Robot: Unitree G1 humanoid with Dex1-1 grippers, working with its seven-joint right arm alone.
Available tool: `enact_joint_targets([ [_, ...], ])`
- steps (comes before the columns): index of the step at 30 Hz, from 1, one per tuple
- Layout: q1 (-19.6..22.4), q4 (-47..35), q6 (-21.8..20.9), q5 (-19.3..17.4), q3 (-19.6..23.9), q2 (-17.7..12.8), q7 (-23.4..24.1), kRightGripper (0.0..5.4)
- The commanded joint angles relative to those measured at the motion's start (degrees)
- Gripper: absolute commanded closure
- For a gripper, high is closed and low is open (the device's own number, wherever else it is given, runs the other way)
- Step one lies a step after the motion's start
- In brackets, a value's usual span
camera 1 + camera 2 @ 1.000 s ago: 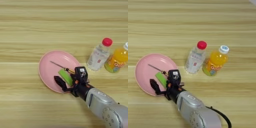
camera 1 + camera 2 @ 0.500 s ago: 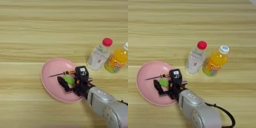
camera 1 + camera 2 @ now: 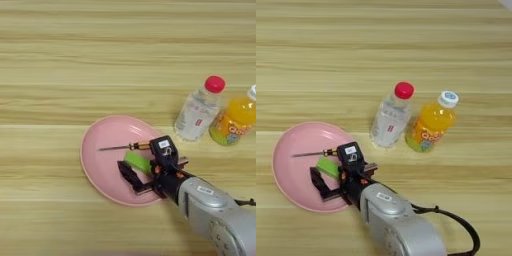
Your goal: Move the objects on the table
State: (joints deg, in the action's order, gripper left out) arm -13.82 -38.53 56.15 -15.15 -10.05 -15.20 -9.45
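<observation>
- We see the right gripper (image 3: pixel 145 172) low over the pink plate (image 3: pixel 102 150), which lies on the wooden desk (image 3: pixel 60 60). Its jaws stand apart, one black finger on each side of the green block (image 3: pixel 138 162).
- The green block lies flat on the plate between those fingers; whether they touch it we cannot tell.
- The screwdriver (image 3: pixel 125 147) lies on the plate just behind the block, metal shaft pointing left, yellow-orange handle by the gripper's body.
- We judge the block light, stiff and smooth. It may slide on the plate, so we would grip it across its short width at the middle.
- We judge the screwdriver light and rigid but prone to rolling. The handle is the place to hold it, since the thin shaft could slip free.
- The clear bottle (image 3: pixel 389 117) and the orange juice bottle (image 3: pixel 431 124) stand on the desk, well clear of the plate.
</observation>
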Motion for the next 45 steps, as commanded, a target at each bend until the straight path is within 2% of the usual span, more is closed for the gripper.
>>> enact_joint_targets([
  [1, 2.26, -2.83, 1.7, 0.7, -0.39, -3.42, -1.19, 0.04],
  [11, 4.82, -5.29, 7.55, 0.44, -0.22, -7.52, -4.03, 0.04],
  [29, 4.29, -5.07, 7.79, 2.24, -2.24, -13.08, -7.12, 0.04],
  [39, 4.65, -4.32, 7.07, 3.25, -3.01, -16.4, -8.99, 1.08],
  [45, 4.27, -4.06, 6.22, 3.02, -3.14, -16.01, -9.31, 1.67],
])
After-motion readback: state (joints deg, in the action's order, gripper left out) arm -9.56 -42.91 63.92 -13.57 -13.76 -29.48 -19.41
